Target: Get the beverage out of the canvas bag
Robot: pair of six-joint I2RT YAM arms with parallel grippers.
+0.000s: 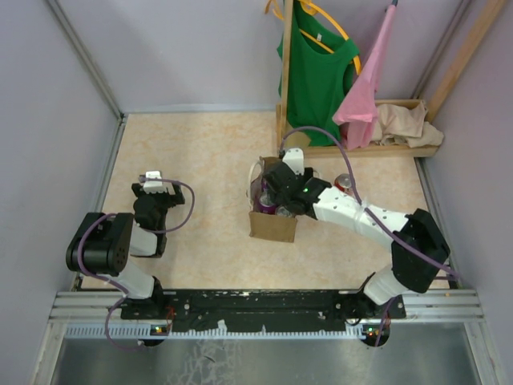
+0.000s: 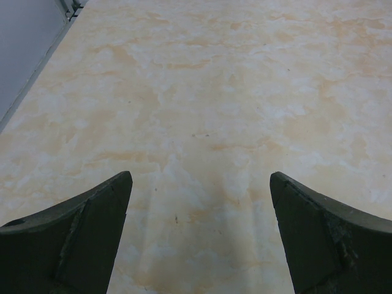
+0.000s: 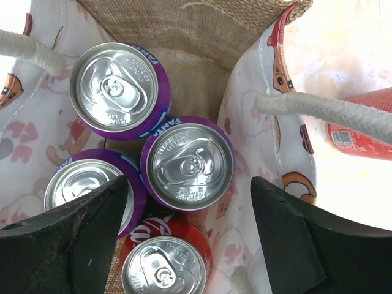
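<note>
The tan canvas bag [image 1: 273, 225] stands mid-table with pale rope handles [image 3: 318, 109]. In the right wrist view its printed lining holds three purple Fanta cans, one at the middle [image 3: 187, 166], one at the upper left [image 3: 118, 89], one at the left [image 3: 92, 190], and a red Coca-Cola can [image 3: 164, 263] at the bottom. My right gripper [image 3: 190, 193] is open, hovering just above the bag's mouth over the middle purple can. Another red can [image 3: 361, 125] lies on the table outside the bag, also seen from above [image 1: 344, 184]. My left gripper [image 2: 199, 184] is open and empty, far left of the bag.
A wooden rack [image 1: 285, 72] at the back holds a green shirt [image 1: 317, 72] and a pink cloth [image 1: 365, 88]. A beige cloth [image 1: 409, 124] lies on its base. Grey walls close in the table on the left, back and right.
</note>
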